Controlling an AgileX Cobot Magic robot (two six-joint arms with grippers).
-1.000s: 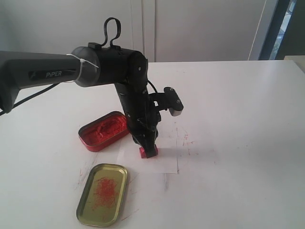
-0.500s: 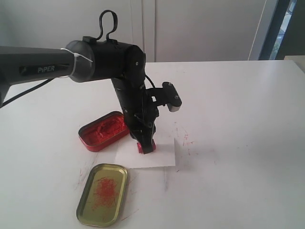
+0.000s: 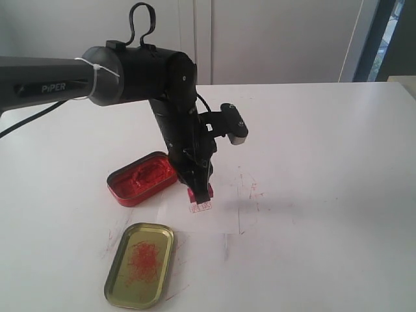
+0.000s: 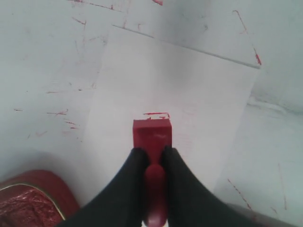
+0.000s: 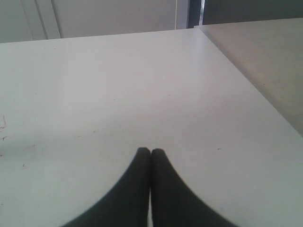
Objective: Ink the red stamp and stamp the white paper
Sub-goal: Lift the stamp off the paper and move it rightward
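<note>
**Operator:** What does my left hand have hold of?

**Spotter:** Your left hand (image 3: 202, 192) points straight down over the surface (image 3: 325, 162). Its two black fingers (image 4: 128, 189) are pinched on the narrow handle of the red stamp (image 4: 151, 135), closed only as far as that handle lets them. The stamp's block base faces down over the white paper (image 4: 189, 85) and seems to sit just off the sheet.

**Operator:** Any mark on the sheet?

**Spotter:** Yes. A small boxed red print (image 3: 201, 207) lies on the paper just beside the stamp's base. The sheet lies flat, with thin red scribbles on the surface around its edges.

**Operator:** And the containers?

**Spotter:** You have two, both on the left of the exterior view. The red ink tin (image 3: 140, 179) lies open just beside the paper's far-left edge. Its well is filled with a wrinkled, glossy red pad, and one corner of it shows in your left wrist view. The gold tin lid (image 3: 140, 264) lies nearer the camera with its inside facing up, and a tangle of red smears covers its floor. It sits near the paper's front corner and touches it.

**Operator:** My right hand?

**Spotter:** Your right hand (image 5: 150, 153) has its fingertips pressed together with nothing between them. It hangs over a plain stretch of the surface, near a corner.
</note>
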